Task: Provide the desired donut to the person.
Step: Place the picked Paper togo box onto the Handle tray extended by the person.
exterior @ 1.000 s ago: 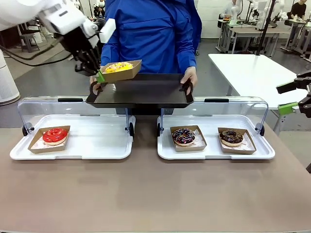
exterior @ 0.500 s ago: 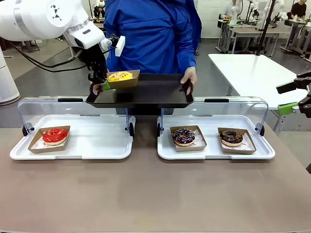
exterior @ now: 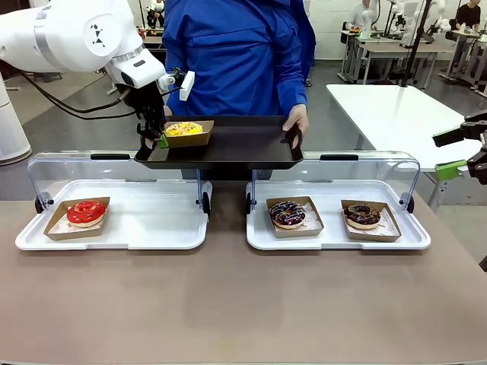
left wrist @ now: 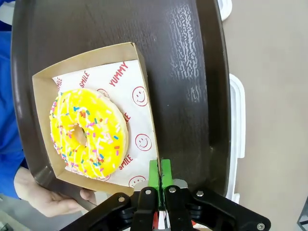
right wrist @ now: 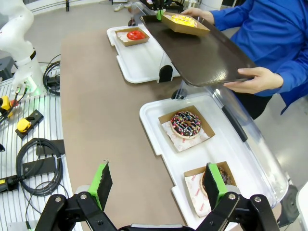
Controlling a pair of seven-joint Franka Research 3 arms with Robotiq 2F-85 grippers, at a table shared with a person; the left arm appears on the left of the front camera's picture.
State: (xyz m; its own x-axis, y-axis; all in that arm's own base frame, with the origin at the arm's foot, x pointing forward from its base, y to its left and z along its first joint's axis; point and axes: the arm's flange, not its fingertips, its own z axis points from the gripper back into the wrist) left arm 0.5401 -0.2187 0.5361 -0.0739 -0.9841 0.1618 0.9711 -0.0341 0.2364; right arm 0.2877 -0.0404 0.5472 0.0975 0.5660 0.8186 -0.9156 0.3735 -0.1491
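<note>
- A red donut (exterior: 86,212) is seen in its carton in the left white tray (exterior: 152,236), well apart from the handover.
- The left gripper (exterior: 162,139) is closed narrowly on one wall of a carton (exterior: 188,135); in the left wrist view the green pads (left wrist: 153,169) are pressed flat against that wall.
- The yellow donut (exterior: 183,128) lies in the pinched carton, at the left end of the dark tray (exterior: 228,144) held out by the person (exterior: 236,53).
- From the left gripper (left wrist: 159,168), the yellow donut (left wrist: 89,132) lies ahead of the fingertips and off to one side, over the tray floor. The carton (left wrist: 139,101) already rests on the dark tray (left wrist: 192,72).
- It is judged that the release is next: the jaws would be opened and drawn straight back, clear of the tray rim.
- One hand (exterior: 297,122) of the person is seen on the tray's right handle.
- Two chocolate donuts (exterior: 288,214) sit in the right white tray.
- The right gripper (exterior: 455,152) is held wide apart and empty, far from the dark tray; the left gripper is the nearer.
</note>
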